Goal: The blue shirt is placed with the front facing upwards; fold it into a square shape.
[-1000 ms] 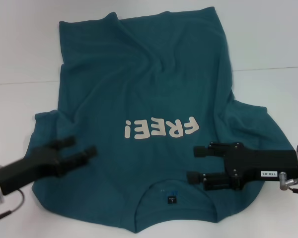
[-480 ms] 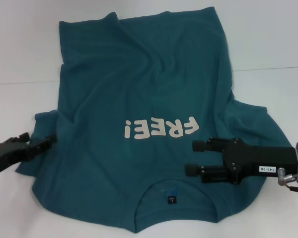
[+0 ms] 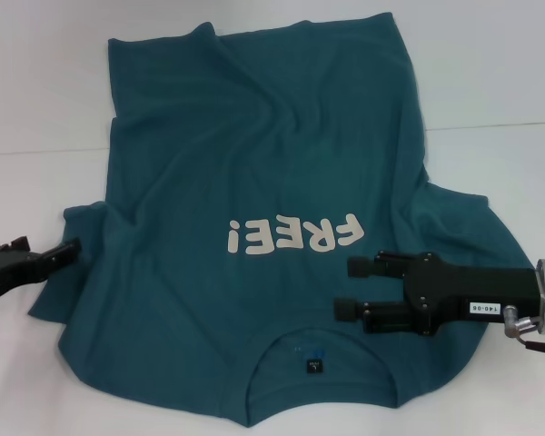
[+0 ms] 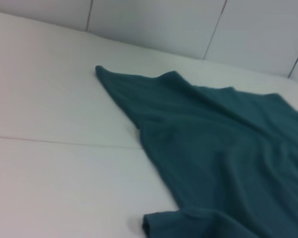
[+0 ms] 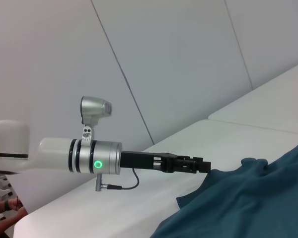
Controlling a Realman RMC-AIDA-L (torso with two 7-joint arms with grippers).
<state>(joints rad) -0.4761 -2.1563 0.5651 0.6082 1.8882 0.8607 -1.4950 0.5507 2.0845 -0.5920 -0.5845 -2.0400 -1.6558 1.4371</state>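
1. Since the earlier frame, the left pincer has been drawn back to the sleeve edge, fingers wide apart.
2. Spread face-up on the white table lies the large teal-blue cotton T-shirt.
3. Over the shirt's chest the right pincer is held, fingers apart.

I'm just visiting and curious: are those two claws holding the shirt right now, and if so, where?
Neither holds it. The right gripper hovers open over the blue shirt near its collar; the left gripper sits at the sleeve edge.

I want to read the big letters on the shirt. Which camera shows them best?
The head view: the cream "FREE!" print shows whole there, upside down, on the blue shirt. The left wrist view shows only plain cloth, and the right wrist view only a sleeve and edge beside the left end effector.
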